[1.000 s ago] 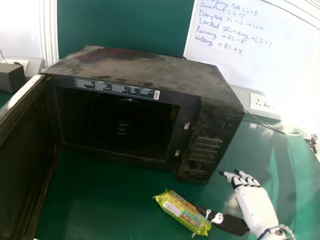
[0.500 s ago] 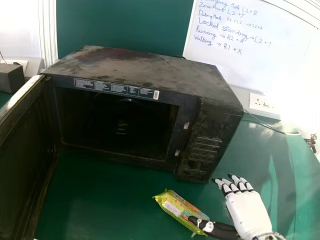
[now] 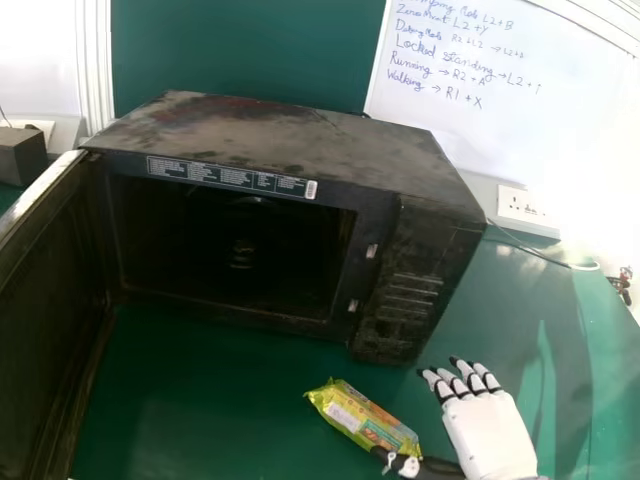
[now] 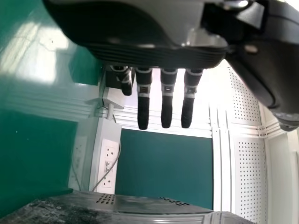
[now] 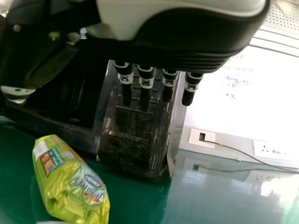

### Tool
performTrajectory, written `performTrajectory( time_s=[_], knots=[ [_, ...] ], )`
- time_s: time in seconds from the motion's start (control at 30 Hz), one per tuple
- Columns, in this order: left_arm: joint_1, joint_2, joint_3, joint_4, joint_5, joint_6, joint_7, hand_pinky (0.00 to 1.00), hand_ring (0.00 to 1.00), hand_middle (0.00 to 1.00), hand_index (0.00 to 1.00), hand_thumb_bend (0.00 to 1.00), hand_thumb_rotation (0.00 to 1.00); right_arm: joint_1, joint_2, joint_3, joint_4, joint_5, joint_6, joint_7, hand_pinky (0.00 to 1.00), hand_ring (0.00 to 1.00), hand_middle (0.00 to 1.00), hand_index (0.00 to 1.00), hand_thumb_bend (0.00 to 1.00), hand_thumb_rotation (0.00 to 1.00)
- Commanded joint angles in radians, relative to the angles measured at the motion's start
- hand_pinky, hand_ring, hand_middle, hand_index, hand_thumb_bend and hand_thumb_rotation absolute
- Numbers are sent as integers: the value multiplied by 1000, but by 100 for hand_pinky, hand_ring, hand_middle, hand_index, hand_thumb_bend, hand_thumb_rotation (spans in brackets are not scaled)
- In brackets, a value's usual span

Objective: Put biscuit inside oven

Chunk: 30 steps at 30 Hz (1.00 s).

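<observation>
The right hand [image 3: 490,432] is at the lower right in the head view, palm down and open, its thumb beside the near right end of the yellow-green biscuit packet [image 3: 362,415]. That packet lies on the green table before the black oven [image 3: 300,150], whose door stands wide open at the left. In the right wrist view the right hand [image 5: 145,84] has its fingers extended, with the packet [image 5: 70,182] lying apart from them. The left hand [image 4: 167,98] hangs in the left wrist view with straight fingers and holds nothing.
The oven door [image 3: 50,300] reaches toward the near left edge of the table [image 3: 200,400]. A socket box [image 3: 525,212] with a cable is behind the oven at the right, below a whiteboard [image 3: 500,110]. A dark box [image 3: 22,155] sits at the far left.
My right hand has come down a little, and its thumb is still by the packet's near end. The packet has hardly moved.
</observation>
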Motion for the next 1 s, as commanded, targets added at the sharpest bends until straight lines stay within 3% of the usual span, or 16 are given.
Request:
performTrajectory(
  time_s=[0.0,0.43,0.97],
  knots=[
    [9,-9,-6,-14,11,-8,2,65,76,82,80,96,33,11,-1,2,-9,-21,-9,-22,100,94,93,95,100,100],
    [18,-15,-4,-32,21,-3,7,65,75,82,80,96,31,0,1,48,12,-73,-15,-42,100,94,93,95,100,100],
    [27,-23,-4,-55,18,5,15,62,75,81,79,97,29,-88,-39,106,95,-91,-20,-43,100,93,93,94,100,100]
  ],
)
